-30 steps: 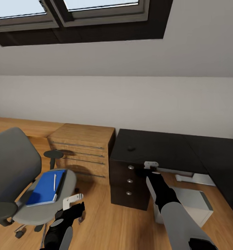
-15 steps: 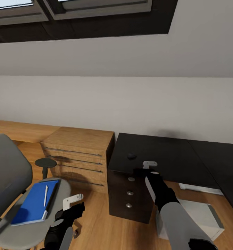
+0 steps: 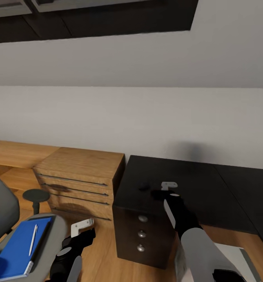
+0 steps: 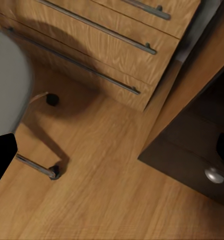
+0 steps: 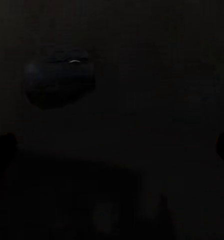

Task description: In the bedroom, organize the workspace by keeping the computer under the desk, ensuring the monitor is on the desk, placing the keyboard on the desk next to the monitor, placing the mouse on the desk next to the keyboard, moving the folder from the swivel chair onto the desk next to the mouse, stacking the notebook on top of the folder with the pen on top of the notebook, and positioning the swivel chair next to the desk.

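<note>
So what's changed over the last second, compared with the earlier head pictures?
The whole head view has shifted: the camera moved, and the desk now looks nearer while the chair slides toward the left edge. Nothing was grasped or released. The mouse stays on the desk, the pen on the blue notebook, and both grippers, left and right, keep the same pose.

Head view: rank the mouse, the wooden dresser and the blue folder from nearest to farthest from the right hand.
1. Mouse: on the black desk, just left of the right hand.
2. Wooden dresser: on the floor, left of the desk.
3. Blue folder: on the swivel chair, far left.
</note>
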